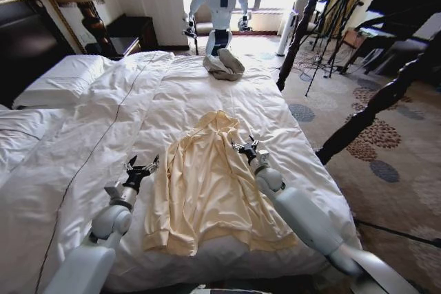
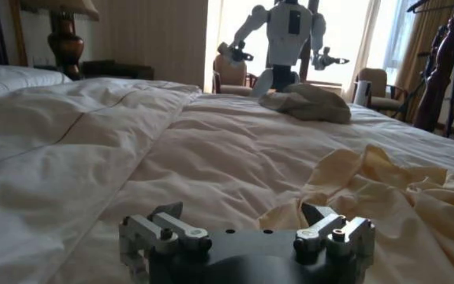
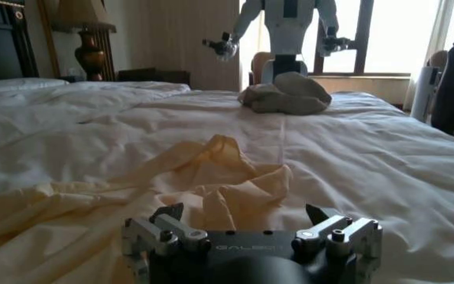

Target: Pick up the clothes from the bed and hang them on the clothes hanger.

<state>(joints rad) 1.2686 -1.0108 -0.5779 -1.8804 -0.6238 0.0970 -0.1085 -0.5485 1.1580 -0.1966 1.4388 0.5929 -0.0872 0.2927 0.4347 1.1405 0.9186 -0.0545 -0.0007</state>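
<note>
- Head view, far left: the large bed with its white quilted duvet (image 1: 83,135) and white pillows (image 1: 58,77) spans most of the scene, a dark wooden turned post (image 1: 303,25) standing at its far right corner.
- Left gripper (image 1: 142,167) hovers low over the duvet just beside the left edge of the shirt, its jaws spread apart and holding nothing; the left wrist view shows the same gripper (image 2: 243,214) with its fingers wide and the shirt's rumpled edge just past them.
- Pale cream-yellow long-sleeved shirt of thin smooth fabric (image 1: 207,184) lies spread flat on the near half of the bed, between the two grippers, collar toward the far end.
- Right gripper (image 1: 247,148) sits at the shirt's right shoulder area, jaws spread, gripping nothing; the right wrist view (image 3: 247,214) shows bunched shirt fabric (image 3: 235,177) right in front of it.
- Small grey-beige cloth bundle (image 1: 224,65) rests at the bed's far edge.
</note>
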